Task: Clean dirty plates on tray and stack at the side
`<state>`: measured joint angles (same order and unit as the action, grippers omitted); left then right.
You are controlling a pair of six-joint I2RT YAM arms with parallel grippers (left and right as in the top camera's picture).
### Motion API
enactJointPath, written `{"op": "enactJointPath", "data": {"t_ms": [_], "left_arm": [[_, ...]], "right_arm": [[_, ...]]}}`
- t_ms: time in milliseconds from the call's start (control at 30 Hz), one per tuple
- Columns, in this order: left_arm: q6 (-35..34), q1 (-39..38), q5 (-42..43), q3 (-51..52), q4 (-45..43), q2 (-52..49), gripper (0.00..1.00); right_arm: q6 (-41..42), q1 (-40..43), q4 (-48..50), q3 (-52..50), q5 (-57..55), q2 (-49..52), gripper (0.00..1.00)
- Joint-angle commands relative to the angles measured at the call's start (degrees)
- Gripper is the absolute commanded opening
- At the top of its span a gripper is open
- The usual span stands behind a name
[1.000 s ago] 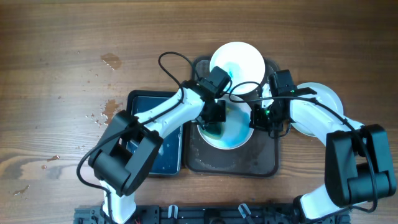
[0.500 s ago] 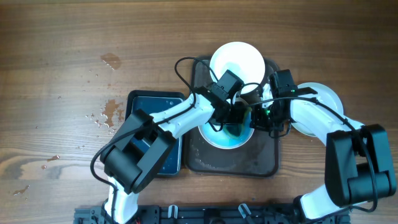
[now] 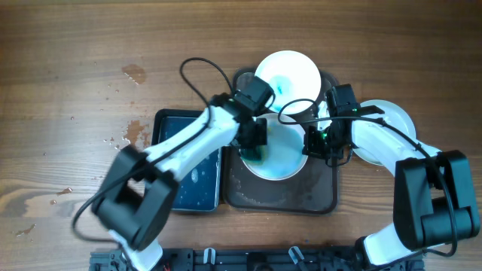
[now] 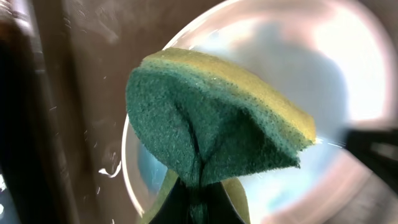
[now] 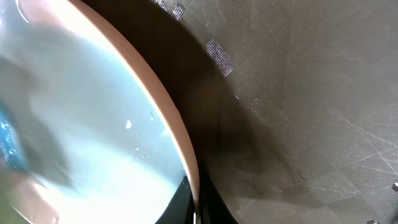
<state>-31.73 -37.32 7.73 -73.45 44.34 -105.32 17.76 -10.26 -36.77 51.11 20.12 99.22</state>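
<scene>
From above I see my left gripper (image 3: 254, 143) over the left part of the near plate (image 3: 285, 159), which lies in the middle of the tray (image 3: 279, 197). Its jaws are pinched on a sponge (image 4: 211, 118), green with a yellow layer, folded into a wedge where the fingers squeeze it. On the left wrist view the sponge hangs above the plate's left rim. I cannot tell whether it is touching the surface. The plate's middle carries a pale teal film.

My right gripper (image 3: 315, 143) is at the same plate's right edge. On the right wrist view the rim runs down between two dark fingers (image 5: 214, 202), so I read the jaws as clamped on it, with bare tray floor to the right.

A far plate (image 3: 290, 71), with a teal smear left of its middle, sits at the tray's far end, overlapping the far rim. A right plate (image 3: 395, 117) lies off the tray on the table (image 3: 75, 75), partly hidden under my right arm. Left of the tray, just beside it, is a blue tray (image 3: 192, 188). Farther left there are wet spots (image 3: 134, 134) on the wood.
</scene>
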Motion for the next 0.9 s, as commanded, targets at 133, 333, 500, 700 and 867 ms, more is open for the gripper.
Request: {"op": "enactJointPath", "data": {"t_ms": [133,333,500,700,867], "left_arm": [[1.3,12.9,-7.0,-0.1,11.9,20.2,0.04],[1.5,22.0,-12.8,11.8,11.0,18.2,0.04],[1.5,23.1,-8.4,17.7,3.8,17.9,0.06],[1.5,23.6,-7.1,16.1,6.1,20.1,0.52],[1.5,29.4,-7.1,7.8,13.6,28.4,0.85]], "right_arm": [[-2.0,-0.2,-0.1,-1.0,-5.1,2.8,0.04],[-6.8,-0.2,5.5,-1.0,-5.3,2.8,0.04],[-7.2,-0.2,-0.7,2.1,-5.3,1.3,0.04],[-7.3,-0.2,-14.4,10.4,-6.6,-7.8,0.04],[-10.3,-5.2,-20.4,17.4,-8.8,-10.2,0.04]]}}
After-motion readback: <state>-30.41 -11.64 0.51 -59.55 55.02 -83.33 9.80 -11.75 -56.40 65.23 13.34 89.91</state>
